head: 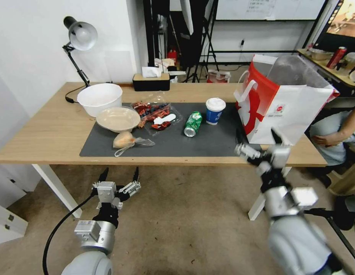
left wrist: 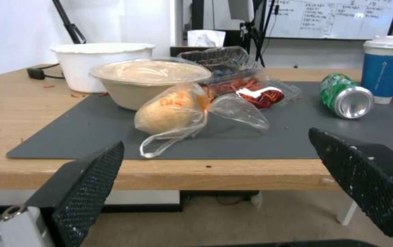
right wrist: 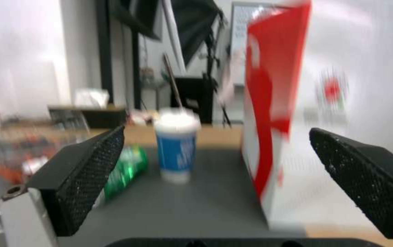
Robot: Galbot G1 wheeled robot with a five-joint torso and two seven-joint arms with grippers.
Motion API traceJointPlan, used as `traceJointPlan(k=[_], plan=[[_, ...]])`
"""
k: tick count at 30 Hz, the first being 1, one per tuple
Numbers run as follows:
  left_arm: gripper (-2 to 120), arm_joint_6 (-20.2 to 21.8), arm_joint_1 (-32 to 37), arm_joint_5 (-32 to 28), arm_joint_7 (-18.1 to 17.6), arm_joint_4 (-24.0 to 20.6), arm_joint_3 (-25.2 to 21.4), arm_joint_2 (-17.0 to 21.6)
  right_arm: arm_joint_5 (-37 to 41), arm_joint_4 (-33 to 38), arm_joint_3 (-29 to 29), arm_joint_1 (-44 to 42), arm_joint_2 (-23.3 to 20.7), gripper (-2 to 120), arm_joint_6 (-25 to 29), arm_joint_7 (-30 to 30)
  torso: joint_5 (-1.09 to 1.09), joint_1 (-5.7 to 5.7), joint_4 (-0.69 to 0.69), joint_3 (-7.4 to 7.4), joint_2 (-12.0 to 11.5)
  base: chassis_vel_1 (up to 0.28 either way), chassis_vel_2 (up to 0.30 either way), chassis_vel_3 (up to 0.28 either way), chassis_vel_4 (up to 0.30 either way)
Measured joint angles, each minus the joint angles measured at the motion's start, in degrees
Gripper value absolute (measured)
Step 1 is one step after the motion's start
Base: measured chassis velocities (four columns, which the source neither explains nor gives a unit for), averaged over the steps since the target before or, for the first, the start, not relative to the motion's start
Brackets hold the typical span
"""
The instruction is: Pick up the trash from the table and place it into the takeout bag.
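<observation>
On the table [head: 47, 130], a dark mat [head: 208, 145] holds a beige bowl [head: 118, 119], a knotted clear bag [head: 126, 140], a clear food tray [head: 156, 114], a green can [head: 193, 123] lying on its side and an upright blue-white cup [head: 215, 110]. The takeout bag [head: 288, 110] stands open at the right end. My left gripper [head: 121, 175] hangs open in front of the table's front edge, facing the knotted bag [left wrist: 174, 111]. At the front edge my right gripper [head: 257, 138] is open beside the takeout bag [right wrist: 274, 103], facing the cup [right wrist: 177, 147] and can [right wrist: 126, 171].
A white bowl [head: 100, 98], a grey desk lamp [head: 80, 42] and a black tissue box [head: 151, 81] stand along the table's back. A person [head: 338, 133] sits just past the table's right end. Stands and a side shelf fill the room behind.
</observation>
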Motion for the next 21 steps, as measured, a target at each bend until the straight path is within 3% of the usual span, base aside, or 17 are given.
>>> traceJointPlan(k=[8, 21], plan=[[100, -0.5, 0.2, -0.1, -0.1, 0.1, -0.2, 0.0, -0.1, -5.9, -2.4, -3.4, 1.2, 100, 5.2, 0.9, 0.00, 0.02, 0.00, 0.01, 0.0, 0.000, 0.000, 0.000, 0.000], [100, -0.7, 0.1, -0.1, -0.1, 0.7, -0.1, 0.0, 1.0, -8.8, -3.2, -2.1, 1.8, 100, 5.4, 1.5, 0.00, 0.01, 0.00, 0.01, 0.0, 0.000, 0.000, 0.000, 0.000]])
